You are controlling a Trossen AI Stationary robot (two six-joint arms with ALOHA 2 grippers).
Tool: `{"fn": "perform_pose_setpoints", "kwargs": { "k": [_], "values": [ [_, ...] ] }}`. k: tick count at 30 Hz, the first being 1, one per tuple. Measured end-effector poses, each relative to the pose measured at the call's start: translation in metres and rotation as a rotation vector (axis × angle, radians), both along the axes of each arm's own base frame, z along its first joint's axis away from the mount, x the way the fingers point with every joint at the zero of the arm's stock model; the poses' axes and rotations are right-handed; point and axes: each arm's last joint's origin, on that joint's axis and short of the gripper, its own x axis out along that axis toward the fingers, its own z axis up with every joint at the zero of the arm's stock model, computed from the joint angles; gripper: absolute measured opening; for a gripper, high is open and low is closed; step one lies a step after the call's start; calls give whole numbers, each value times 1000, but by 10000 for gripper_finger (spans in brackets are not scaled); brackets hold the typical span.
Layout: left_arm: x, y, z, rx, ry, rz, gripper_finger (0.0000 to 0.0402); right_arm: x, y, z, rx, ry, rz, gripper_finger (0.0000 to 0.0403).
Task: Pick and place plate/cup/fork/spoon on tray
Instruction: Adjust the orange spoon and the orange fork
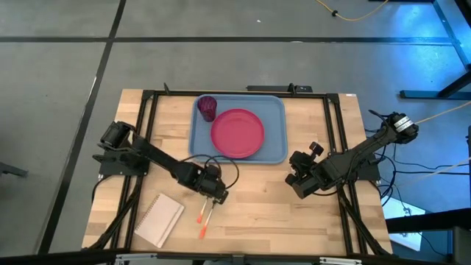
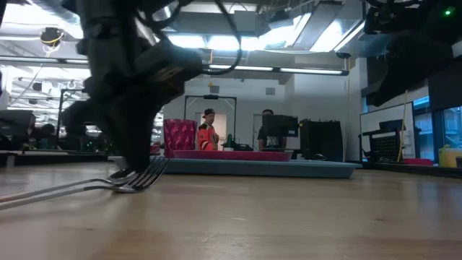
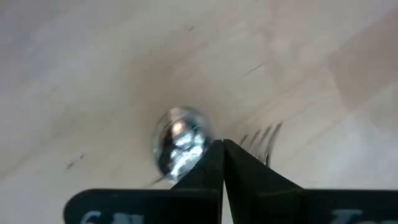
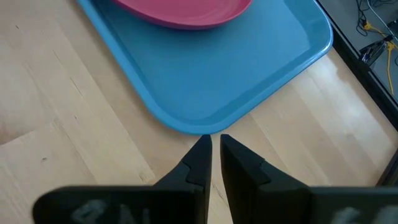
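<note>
Near me on the table (image 1: 265, 206), the spoon (image 3: 177, 144) and fork (image 3: 264, 137) lie side by side, silver heads, thin orange handles; my left fingers (image 3: 222, 163), pressed together, hide their necks. My right fingers (image 4: 214, 155) sit nearly closed, empty. Farther off, the blue tray (image 1: 276, 110) holds the pink plate (image 1: 237, 133) and maroon cup (image 1: 207, 107).

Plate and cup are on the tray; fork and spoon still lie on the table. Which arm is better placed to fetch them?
Left. The left gripper hangs right over the spoon and fork, jaws shut and empty. The right gripper waits off the tray's corner, farther from both.
</note>
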Motion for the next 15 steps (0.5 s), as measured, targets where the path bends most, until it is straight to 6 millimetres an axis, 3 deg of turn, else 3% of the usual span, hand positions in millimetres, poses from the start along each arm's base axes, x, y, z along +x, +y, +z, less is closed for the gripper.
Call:
{"fn": "perform_pose_setpoints", "kwargs": {
  "k": [5, 10, 15],
  "values": [
    [5, -4, 11, -29, 4, -112, 0, 0, 0, 0, 0, 0, 0, 39],
    [13, -23, 33, -103, -39, -257, 0, 0, 0, 0, 0, -1, 0, 39],
    [-1, -42, 36, -180, 63, -274, 0, 0, 0, 0, 2, -5, 0, 39]
  ]
}}
